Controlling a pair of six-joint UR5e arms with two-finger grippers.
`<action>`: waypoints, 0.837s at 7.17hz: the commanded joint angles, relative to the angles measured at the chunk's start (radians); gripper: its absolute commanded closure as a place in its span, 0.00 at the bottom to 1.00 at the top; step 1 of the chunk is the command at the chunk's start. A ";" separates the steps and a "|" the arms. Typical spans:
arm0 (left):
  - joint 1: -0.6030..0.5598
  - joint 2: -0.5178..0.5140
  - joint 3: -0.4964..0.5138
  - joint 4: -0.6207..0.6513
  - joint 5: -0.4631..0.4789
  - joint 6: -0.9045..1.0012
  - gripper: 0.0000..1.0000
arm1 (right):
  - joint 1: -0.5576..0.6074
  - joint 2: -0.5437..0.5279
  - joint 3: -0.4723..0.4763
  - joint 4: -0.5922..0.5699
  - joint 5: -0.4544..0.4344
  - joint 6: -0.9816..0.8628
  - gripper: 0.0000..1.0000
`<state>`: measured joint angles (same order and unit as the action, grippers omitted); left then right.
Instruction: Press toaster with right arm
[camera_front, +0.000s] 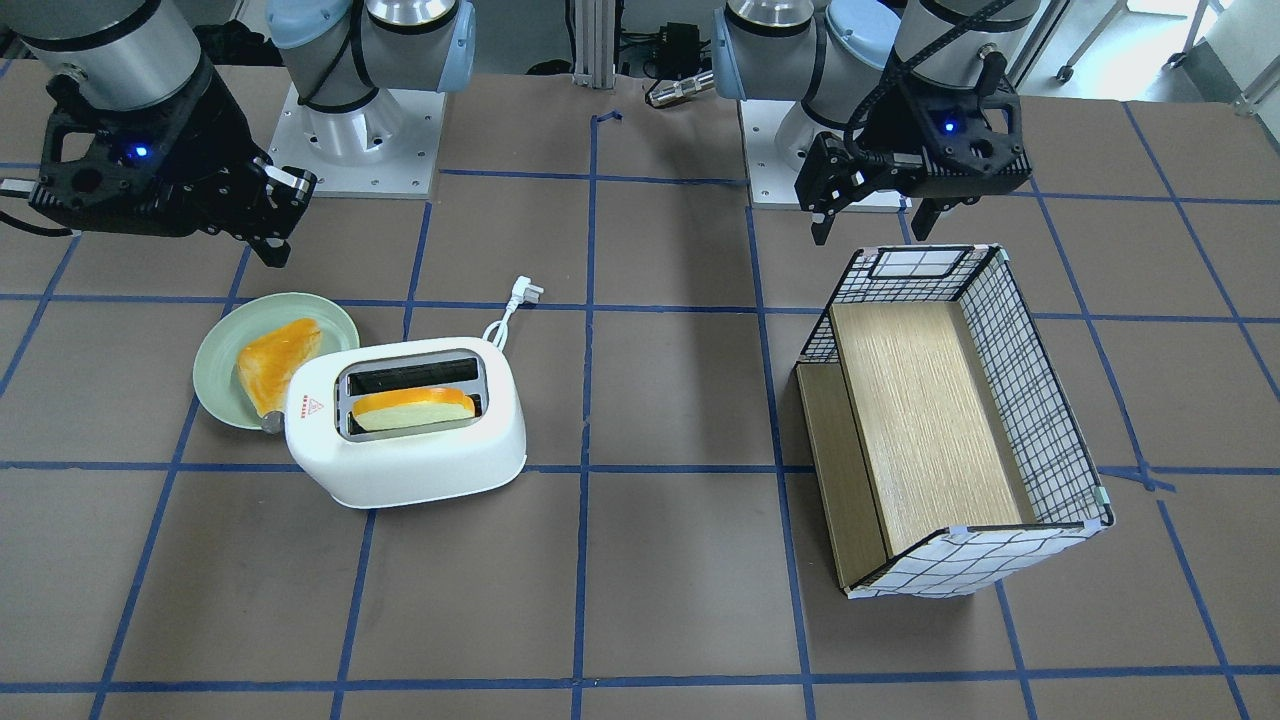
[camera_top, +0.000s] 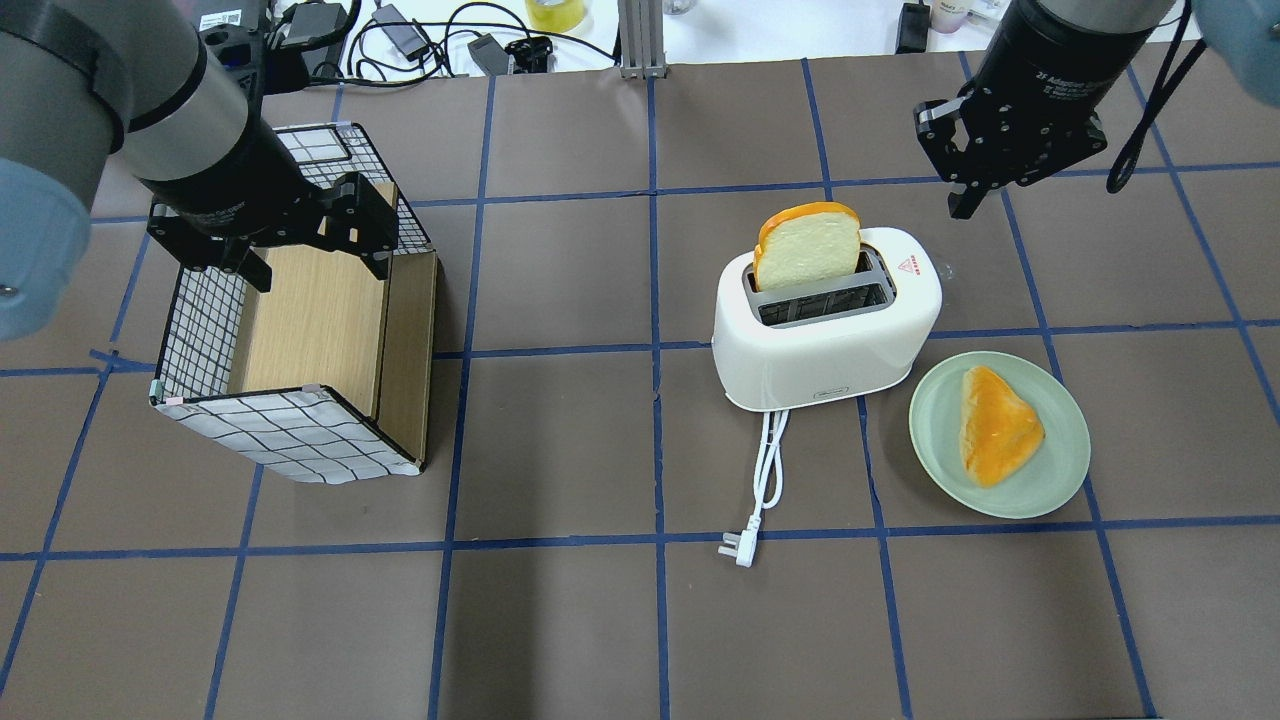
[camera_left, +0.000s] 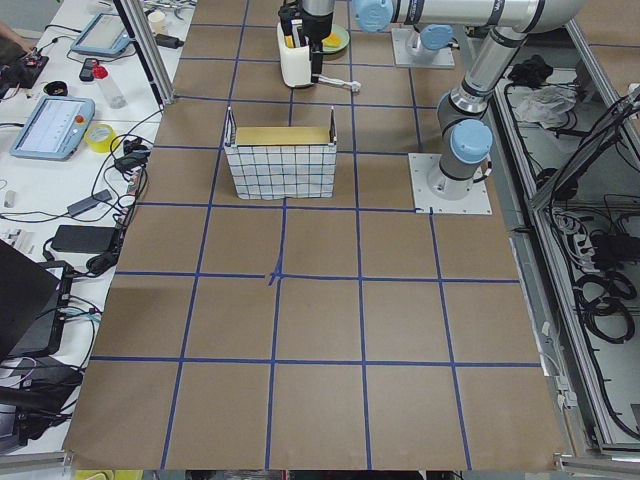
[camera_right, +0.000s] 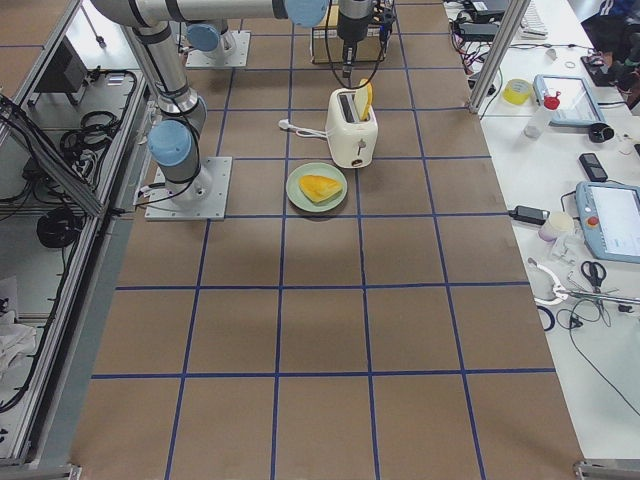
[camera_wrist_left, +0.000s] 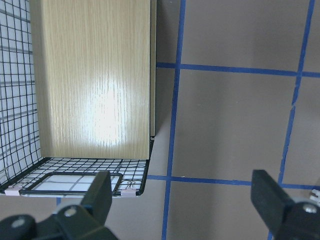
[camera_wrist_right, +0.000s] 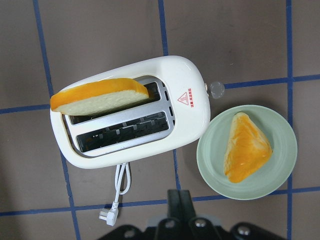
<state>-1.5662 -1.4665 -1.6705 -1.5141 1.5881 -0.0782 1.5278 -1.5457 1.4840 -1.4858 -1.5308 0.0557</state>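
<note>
Now: right gripper (camera_top: 975, 190) above and apart from toaster (camera_top: 826, 318).
Fingers pressed together, hovering past the toaster's right end by its lever knob (camera_wrist_right: 217, 89); long axis left-right; left gripper (camera_top: 310, 255) spread, far over the box (camera_top: 300, 360).

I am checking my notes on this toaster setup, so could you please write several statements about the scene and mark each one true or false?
1. A bread slice stands in one slot of the toaster. True.
2. The right gripper is pressing on the toaster. False: it hangs apart from it, touching nothing.
3. The green plate holds a piece of toast. True.
4. The toaster's plug is in a socket. False: it lies loose on the table.
5. The left gripper is open beside the grid-patterned box. True.
</note>
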 joint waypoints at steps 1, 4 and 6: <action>0.000 0.000 0.000 0.000 0.001 0.000 0.00 | 0.003 0.002 0.001 -0.014 -0.035 0.001 0.01; 0.000 0.000 0.000 0.000 0.001 0.000 0.00 | 0.003 0.004 0.016 -0.125 -0.035 0.007 0.00; 0.000 0.000 0.000 0.000 0.001 0.000 0.00 | 0.003 0.006 0.016 -0.130 -0.037 -0.001 0.00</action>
<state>-1.5662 -1.4665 -1.6705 -1.5140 1.5892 -0.0782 1.5309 -1.5412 1.4999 -1.6122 -1.5672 0.0545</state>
